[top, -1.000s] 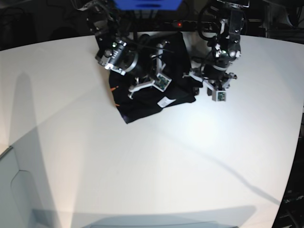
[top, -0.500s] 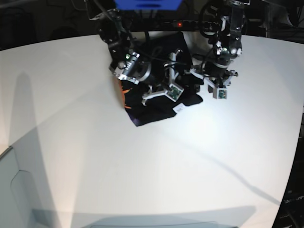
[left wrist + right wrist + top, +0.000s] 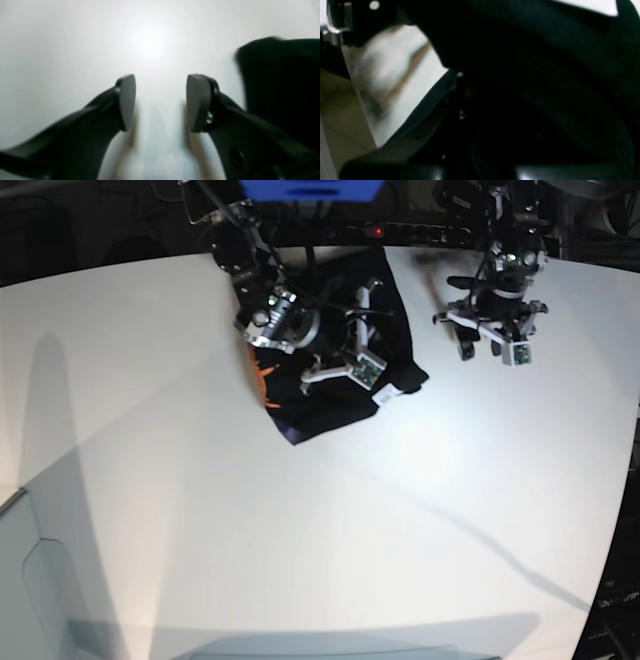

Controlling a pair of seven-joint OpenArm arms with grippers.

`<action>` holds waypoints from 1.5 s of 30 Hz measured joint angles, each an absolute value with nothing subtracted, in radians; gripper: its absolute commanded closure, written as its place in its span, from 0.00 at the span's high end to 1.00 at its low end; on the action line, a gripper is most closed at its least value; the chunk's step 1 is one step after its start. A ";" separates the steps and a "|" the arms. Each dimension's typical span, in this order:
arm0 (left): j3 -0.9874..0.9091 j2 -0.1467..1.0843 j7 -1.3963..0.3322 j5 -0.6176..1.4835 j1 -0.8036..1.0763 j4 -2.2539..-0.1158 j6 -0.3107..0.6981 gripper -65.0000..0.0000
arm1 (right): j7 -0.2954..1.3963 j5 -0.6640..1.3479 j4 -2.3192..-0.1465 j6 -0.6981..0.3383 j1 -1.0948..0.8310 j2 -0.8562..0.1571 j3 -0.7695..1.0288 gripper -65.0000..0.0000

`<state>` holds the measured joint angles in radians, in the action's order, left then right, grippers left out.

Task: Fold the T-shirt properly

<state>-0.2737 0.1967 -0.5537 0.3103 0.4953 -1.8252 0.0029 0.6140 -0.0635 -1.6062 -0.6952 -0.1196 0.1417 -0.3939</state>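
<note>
The black T-shirt [image 3: 330, 395] lies as a folded bundle at the far middle of the white table [image 3: 300, 520]. An orange print [image 3: 258, 380] shows at its left edge and a small white label [image 3: 385, 392] at its right corner. My right gripper [image 3: 338, 340] sits on top of the bundle, shut on the T-shirt; dark cloth [image 3: 532, 87] fills the right wrist view. My left gripper [image 3: 490, 340] hovers to the right of the shirt, apart from it. It is open [image 3: 161, 100] with only bare table between the fingers, and the shirt's edge [image 3: 282, 82] lies off to the right.
A blue object [image 3: 310, 188] and a power strip with a red light [image 3: 375, 230] sit behind the table's far edge. A pale grey panel [image 3: 30, 580] stands at the near left corner.
The right gripper has dragged the T-shirt bundle to the right in the base view. The left gripper has drawn away from the shirt, up and to the right, staying open.
</note>
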 measured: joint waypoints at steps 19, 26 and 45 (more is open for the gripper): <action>-0.421 0.193 -0.554 0.315 0.505 -1.825 0.003 0.49 | 0.617 -0.058 -1.975 -0.695 -0.187 0.118 -0.445 0.45; -0.432 0.191 -0.554 0.315 0.504 -1.825 0.004 0.49 | 0.615 -0.056 -2.007 -0.695 -0.236 0.047 -0.286 0.45; -0.432 0.188 -0.554 0.315 0.501 -1.825 0.004 0.49 | 0.616 -0.064 -1.986 -0.695 -0.353 -0.002 -0.264 0.45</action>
<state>-0.4324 0.1883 -0.5537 0.3145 0.5011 -1.8252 0.0036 0.6163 -0.0635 -1.9858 -0.6952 -0.3527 -0.0021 -0.2642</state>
